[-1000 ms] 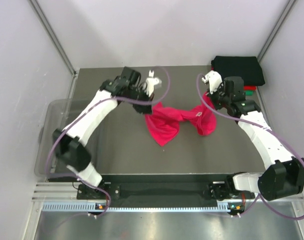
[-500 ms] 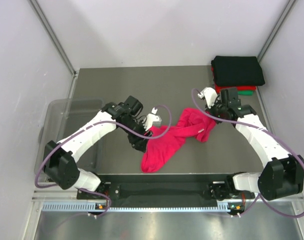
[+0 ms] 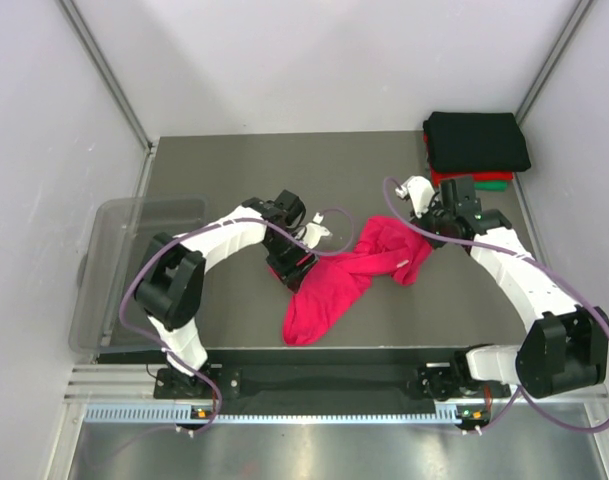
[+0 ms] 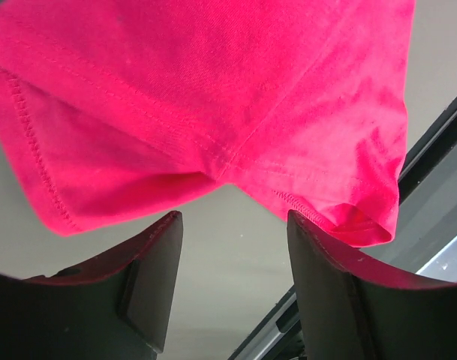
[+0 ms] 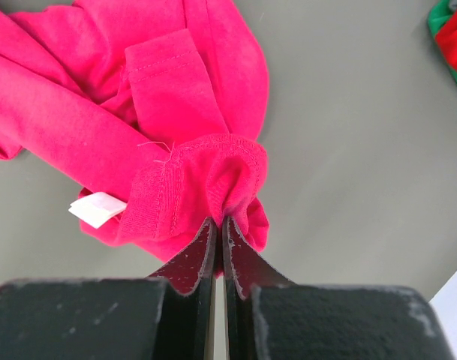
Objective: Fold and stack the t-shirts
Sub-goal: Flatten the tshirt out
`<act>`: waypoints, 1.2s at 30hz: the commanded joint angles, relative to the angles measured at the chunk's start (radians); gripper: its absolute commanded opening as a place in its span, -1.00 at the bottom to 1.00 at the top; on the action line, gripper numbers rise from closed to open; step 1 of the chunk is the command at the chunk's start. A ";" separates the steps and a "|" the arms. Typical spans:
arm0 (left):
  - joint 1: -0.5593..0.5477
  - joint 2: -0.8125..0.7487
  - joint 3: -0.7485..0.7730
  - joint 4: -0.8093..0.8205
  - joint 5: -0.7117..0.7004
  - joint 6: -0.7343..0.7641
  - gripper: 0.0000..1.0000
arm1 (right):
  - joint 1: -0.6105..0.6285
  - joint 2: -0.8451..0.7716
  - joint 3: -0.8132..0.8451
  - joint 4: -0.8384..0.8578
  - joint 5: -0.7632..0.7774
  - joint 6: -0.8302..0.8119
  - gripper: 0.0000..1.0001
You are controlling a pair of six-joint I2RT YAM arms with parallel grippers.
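I have my right fingers pinching the pink t-shirt at its neck hem, my left fingers spread beside its other end, mid-counter, the folded stack well apart.

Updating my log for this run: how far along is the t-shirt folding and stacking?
Done: the folded stack, black over red and green, sits at the far right corner of the table. In hand: the pink t-shirt lies crumpled mid-table, the right gripper shut on a bunched edge, the left gripper open at its other end. Left: spread it flat, fold it, add it to the stack.
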 commanded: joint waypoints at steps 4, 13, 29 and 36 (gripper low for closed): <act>0.001 0.027 0.064 0.049 0.041 -0.014 0.23 | -0.012 -0.013 -0.021 0.020 -0.004 -0.002 -0.99; 0.001 0.126 0.112 0.035 0.081 -0.014 -0.23 | -0.013 -0.008 -0.029 0.030 -0.011 0.004 -0.98; -0.001 0.131 0.092 0.012 0.110 0.001 -0.36 | -0.013 -0.002 -0.056 0.050 -0.010 0.001 -0.99; -0.001 0.120 0.079 -0.013 0.122 0.017 -0.49 | -0.013 0.001 -0.061 0.058 -0.011 0.004 -0.99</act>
